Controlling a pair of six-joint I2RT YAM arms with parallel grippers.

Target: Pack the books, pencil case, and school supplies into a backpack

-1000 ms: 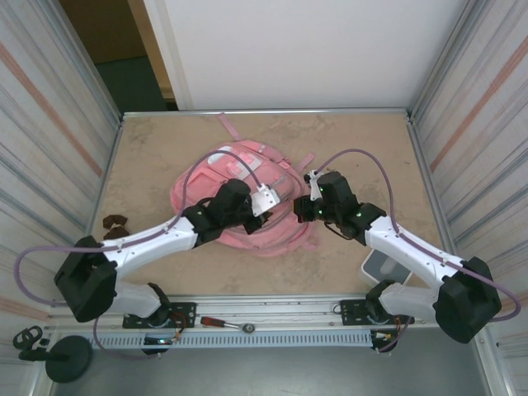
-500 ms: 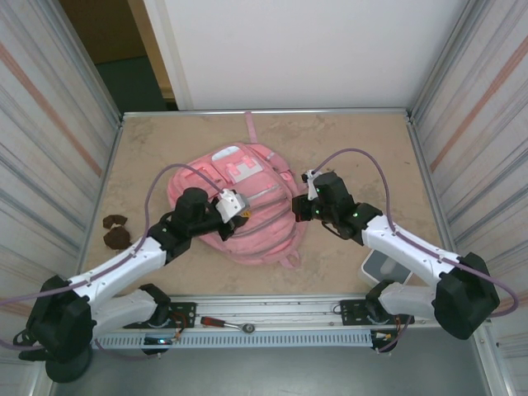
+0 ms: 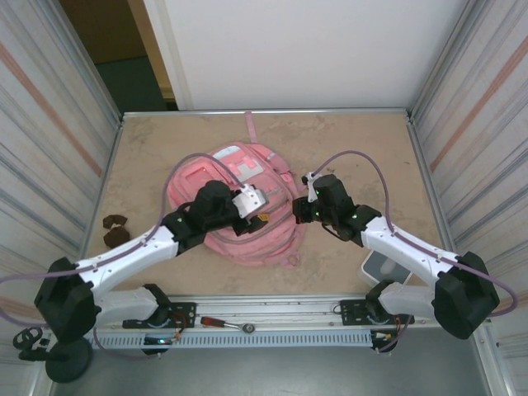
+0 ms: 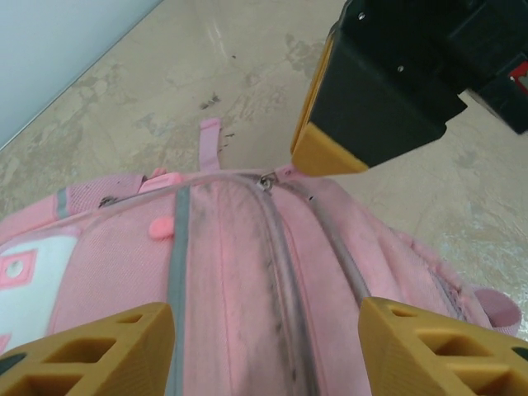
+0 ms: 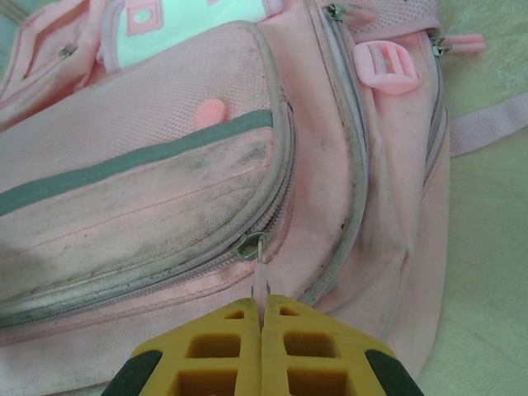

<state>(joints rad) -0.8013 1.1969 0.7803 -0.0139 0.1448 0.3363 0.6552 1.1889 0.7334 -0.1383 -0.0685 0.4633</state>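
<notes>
Grey metal rail [image 3: 289, 307] runs along the near edge, and a red-handled screwdriver [image 3: 218, 322] lies on it between the two arm bases. Just beyond, at the right, a white tub [image 3: 381, 266] sits on the beige stone-patterned worktop [image 3: 363, 148] beside the right arm. At the left, two small dark brown lumps [image 3: 115, 235] lie near the side wall, well apart from everything else.

The pink backpack [image 3: 191, 185] lies flat in the middle of the worktop, front pockets up, with its white-trimmed pocket toward the far side. The left tool [image 4: 264, 355] hovers over the backpack's near right part with its yellow fingers [image 4: 91, 346] spread wide, gripping nothing. Under it run the bag's grey-edged zip lines, soiled dark in places.

The right tool [image 5: 262, 326] is at the backpack's right edge. Its fingers are pressed together, pinching a slim pink zip pull [image 5: 261, 276] that hangs from the slider of a pocket zip. In the left wrist view, the right tool's black body sits just past the bag's edge, close to a metal zip slider [image 4: 266, 180].

A pink buckle [image 5: 386, 66] lies on the bag's side, and one pink strap [image 3: 249, 128] stretches toward the far edge.
</notes>
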